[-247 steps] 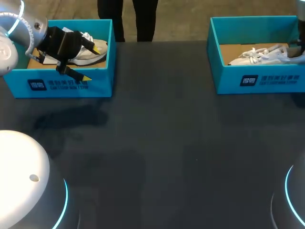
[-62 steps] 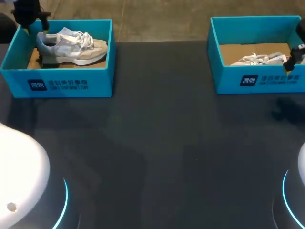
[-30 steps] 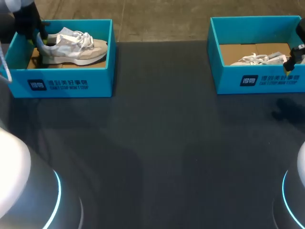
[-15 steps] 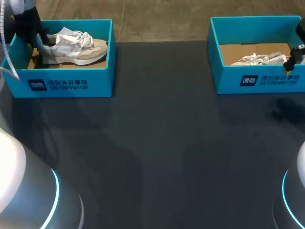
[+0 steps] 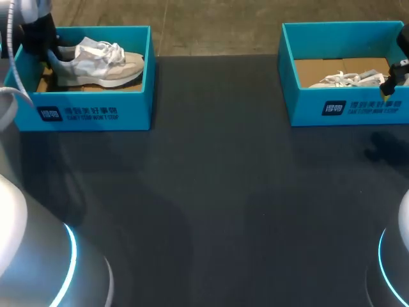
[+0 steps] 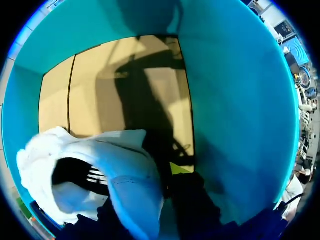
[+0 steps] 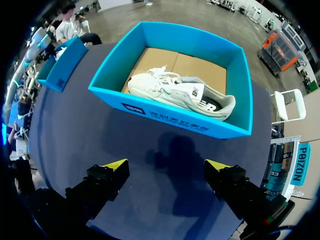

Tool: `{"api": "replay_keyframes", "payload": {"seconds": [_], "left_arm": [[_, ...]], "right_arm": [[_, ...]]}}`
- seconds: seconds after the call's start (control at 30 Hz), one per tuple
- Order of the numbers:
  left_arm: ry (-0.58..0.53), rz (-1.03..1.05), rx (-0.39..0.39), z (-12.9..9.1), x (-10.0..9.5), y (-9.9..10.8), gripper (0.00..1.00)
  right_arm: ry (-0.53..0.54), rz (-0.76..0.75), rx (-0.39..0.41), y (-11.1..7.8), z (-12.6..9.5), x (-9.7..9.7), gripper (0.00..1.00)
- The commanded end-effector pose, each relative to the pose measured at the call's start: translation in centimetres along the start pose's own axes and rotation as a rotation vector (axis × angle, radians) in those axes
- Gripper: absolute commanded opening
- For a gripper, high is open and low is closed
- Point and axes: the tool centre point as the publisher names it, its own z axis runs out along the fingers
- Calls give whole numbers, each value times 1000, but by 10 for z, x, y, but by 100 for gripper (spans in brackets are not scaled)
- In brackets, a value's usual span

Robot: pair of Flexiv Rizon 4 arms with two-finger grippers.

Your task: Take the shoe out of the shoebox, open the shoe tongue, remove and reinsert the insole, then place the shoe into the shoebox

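Table (image 5: pixel 211 192): dark top. A wide bare stretch lies between the two boxes and along the whole near side. Both boxes stand by the far edge.

Left shoebox (image 5: pixel 89 112): teal, open-topped, at the far left. It holds a grey-and-white sneaker (image 5: pixel 102 61), upright on its sole, toe towards the table's middle and heel at the box's outer end.

Left gripper (image 5: pixel 45 51): down inside the left shoebox at the sneaker's heel, in the narrow room between heel and end wall. The head view gives only its dark body. The left wrist view adds one yellow fingertip (image 6: pixel 177 167) just outside the heel collar, close to the teal wall and over the cardboard floor (image 6: pixel 125 85). The second finger is hidden by the shoe, so I cannot tell whether the jaws grasp the heel or stand free.

Right shoebox (image 5: pixel 358 109): teal, open-topped, at the far right. It holds a white sneaker (image 7: pixel 180 92), lengthwise, toe towards the table's middle.

Right gripper (image 7: pixel 165 166): fingers spread wide and holding nothing, over bare table on the near side of the right shoebox, with the box ahead of it. The head view catches only a sliver of it at the right edge. The right wrist view shows both yellow tips and the whole box.
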Motion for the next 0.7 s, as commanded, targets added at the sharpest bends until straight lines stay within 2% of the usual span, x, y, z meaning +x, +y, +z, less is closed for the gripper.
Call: {"api": "replay_keyframes", "payload": {"seconds": [0.03, 0.27, 0.7], "left_arm": [[-6, 10, 46, -6, 6, 7, 0], [11, 44, 67, -36, 9, -1, 0], [11, -79, 39, -117, -2, -13, 0]], "right_arm": [[2, -1, 1, 1, 0, 0, 100], [2, -1, 1, 1, 0, 0, 100], [2, -1, 1, 1, 0, 0, 100]]}}
